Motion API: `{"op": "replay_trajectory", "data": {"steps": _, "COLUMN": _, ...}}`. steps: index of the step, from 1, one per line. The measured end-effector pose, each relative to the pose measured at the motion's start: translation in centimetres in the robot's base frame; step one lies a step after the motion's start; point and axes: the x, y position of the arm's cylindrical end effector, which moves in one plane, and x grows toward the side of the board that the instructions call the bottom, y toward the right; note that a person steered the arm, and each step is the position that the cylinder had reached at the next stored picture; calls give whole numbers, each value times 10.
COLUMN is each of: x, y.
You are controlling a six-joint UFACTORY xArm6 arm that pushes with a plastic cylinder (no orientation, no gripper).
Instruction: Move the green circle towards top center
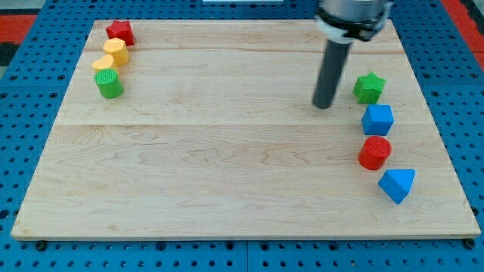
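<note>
The green circle [109, 83] is a short green cylinder near the board's left edge, toward the view's top. It sits just below a yellow half-round block [102, 63]. My tip [324, 105] is far to its right, on the right half of the board. It stands just left of a green star block [369, 88], with a small gap between them.
At the top left, a red star-like block [120, 32] and a yellow hexagon block [116, 50] line up above the half-round one. Down the right side stand a blue cube-like block [377, 119], a red cylinder [374, 153] and a blue triangular block [397, 184]. The wooden board [227, 151] lies on a blue pegboard.
</note>
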Motion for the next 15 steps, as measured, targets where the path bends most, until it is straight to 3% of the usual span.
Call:
{"op": "replay_trajectory", "data": {"steps": 1, "x": 2, "y": -83}}
{"op": "replay_trajectory", "data": {"steps": 3, "x": 52, "y": -384}}
{"op": "replay_trajectory", "data": {"steps": 4, "x": 46, "y": -399}}
{"op": "replay_trajectory", "data": {"steps": 6, "x": -11, "y": -325}}
{"op": "replay_trajectory", "data": {"steps": 7, "x": -22, "y": -310}}
{"op": "replay_trajectory", "data": {"steps": 8, "x": -20, "y": -359}}
{"op": "replay_trajectory", "data": {"steps": 9, "x": -51, "y": -338}}
{"op": "replay_trajectory", "data": {"steps": 12, "x": -42, "y": -220}}
{"op": "replay_trajectory", "data": {"steps": 15, "x": -105, "y": -205}}
